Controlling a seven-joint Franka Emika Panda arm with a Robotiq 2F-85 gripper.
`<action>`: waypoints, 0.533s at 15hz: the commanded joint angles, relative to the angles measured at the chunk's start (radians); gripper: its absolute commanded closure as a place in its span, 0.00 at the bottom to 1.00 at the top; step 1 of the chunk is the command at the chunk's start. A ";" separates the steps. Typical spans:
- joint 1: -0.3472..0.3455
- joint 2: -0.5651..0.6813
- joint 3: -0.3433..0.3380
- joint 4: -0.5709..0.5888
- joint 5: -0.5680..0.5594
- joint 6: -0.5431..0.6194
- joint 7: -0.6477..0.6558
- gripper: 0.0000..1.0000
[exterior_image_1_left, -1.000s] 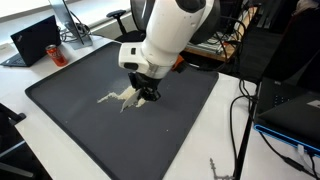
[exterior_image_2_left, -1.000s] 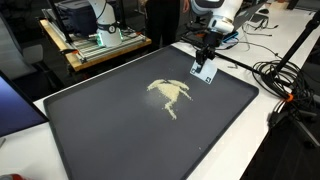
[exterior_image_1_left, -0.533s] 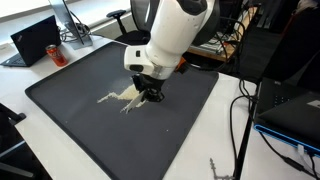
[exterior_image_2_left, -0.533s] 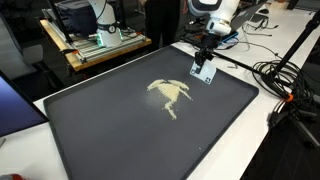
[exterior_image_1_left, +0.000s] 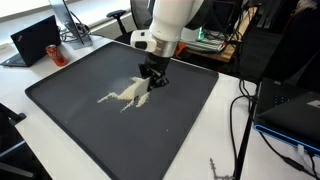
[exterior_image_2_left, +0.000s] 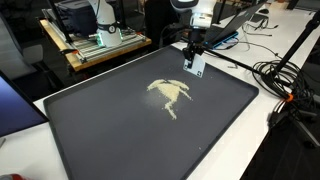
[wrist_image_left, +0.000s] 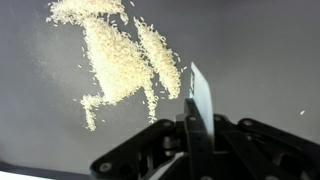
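The arm (exterior_image_1_left: 172, 25) still leans over the mat (exterior_image_1_left: 60, 95). The gripper (exterior_image_1_left: 155, 80) sits further toward the mat's far edge than a second ago, a little off the pile of grains (exterior_image_1_left: 124, 94) (whose end beside it now shows uncovered). The white card (exterior_image_2_left: 197, 70) clamped in it shifts along with it.

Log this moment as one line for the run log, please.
claw: shut on white card | card: edge down, close beside grains | grains: scattered pile, mid-mat | mat: dark, flat
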 joint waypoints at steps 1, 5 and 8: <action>-0.078 -0.168 0.026 -0.177 0.105 0.083 -0.049 0.99; -0.198 -0.261 0.070 -0.255 0.344 0.129 -0.230 0.99; -0.286 -0.314 0.104 -0.296 0.594 0.128 -0.445 0.99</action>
